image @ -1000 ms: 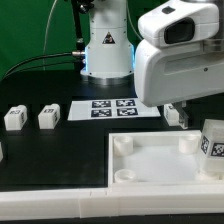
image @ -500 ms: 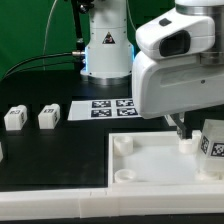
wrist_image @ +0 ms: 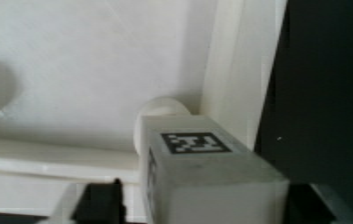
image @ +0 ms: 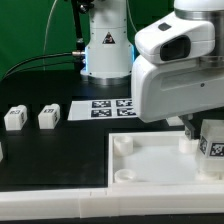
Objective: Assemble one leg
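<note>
One leg (image: 212,142), a white square post with a marker tag, stands upright at the near right corner of the large white panel (image: 150,165) on the exterior view's right. In the wrist view this leg (wrist_image: 199,150) fills the space between my fingers, with its end by a round corner socket (wrist_image: 166,104). My gripper (image: 191,127) is low beside and over this leg. It also shows in the wrist view (wrist_image: 208,206). It is open, and a gap shows between one finger (wrist_image: 98,203) and the leg. Two more legs (image: 14,118) (image: 48,117) lie on the black table at the left.
The marker board (image: 104,108) lies flat behind the panel, in front of the arm's base (image: 105,55). The panel has raised rims and round sockets at its corners (image: 122,145). The upright leg hides part of the panel's right side.
My gripper has moved down slightly by the upright leg. The upright leg has shifted slightly; the other legs and the panel have not moved.
</note>
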{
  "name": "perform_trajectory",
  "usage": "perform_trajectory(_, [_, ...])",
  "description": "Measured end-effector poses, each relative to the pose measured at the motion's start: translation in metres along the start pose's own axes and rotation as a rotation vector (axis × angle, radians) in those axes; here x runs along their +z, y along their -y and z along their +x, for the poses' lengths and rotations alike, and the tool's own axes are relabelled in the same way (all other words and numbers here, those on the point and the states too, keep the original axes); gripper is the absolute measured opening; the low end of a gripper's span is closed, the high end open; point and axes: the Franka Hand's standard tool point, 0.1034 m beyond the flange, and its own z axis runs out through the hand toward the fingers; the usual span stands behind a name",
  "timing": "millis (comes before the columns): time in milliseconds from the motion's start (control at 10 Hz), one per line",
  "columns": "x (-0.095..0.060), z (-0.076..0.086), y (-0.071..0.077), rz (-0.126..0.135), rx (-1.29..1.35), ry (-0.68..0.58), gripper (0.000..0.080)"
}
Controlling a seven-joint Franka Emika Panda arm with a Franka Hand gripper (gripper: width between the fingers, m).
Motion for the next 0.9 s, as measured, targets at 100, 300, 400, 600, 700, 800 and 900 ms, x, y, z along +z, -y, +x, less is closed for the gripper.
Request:
perform_trajectory(100, [-0.0005, 0.0002, -0.0018, -0.001, 0.002, -0.001, 0.0301])
perform_trajectory(300, [-0.0007, 0.0004, -0.0023, -0.002, 0.003, -0.001, 0.0301])
perform_trajectory(400, [-0.0007, 0.0004, -0.0023, -0.001, 0.024, -0.001, 0.0301])
perform_trajectory(600, [-0.0008, 0.0005, -0.0024, -0.001, 0.06, -0.002, 0.0301])
perform_trajectory(700, [-0.0008, 0.0006, -0.0023, 0.0, 0.11, -0.002, 0.0301])
perform_trajectory(800, [-0.0007, 0.0006, -0.0021, 0.0, 0.186, -0.002, 0.0301])
perform_trajectory(900, [-0.0007, 0.0007, -0.0021, 0.006, 0.298, -0.002, 0.0301])
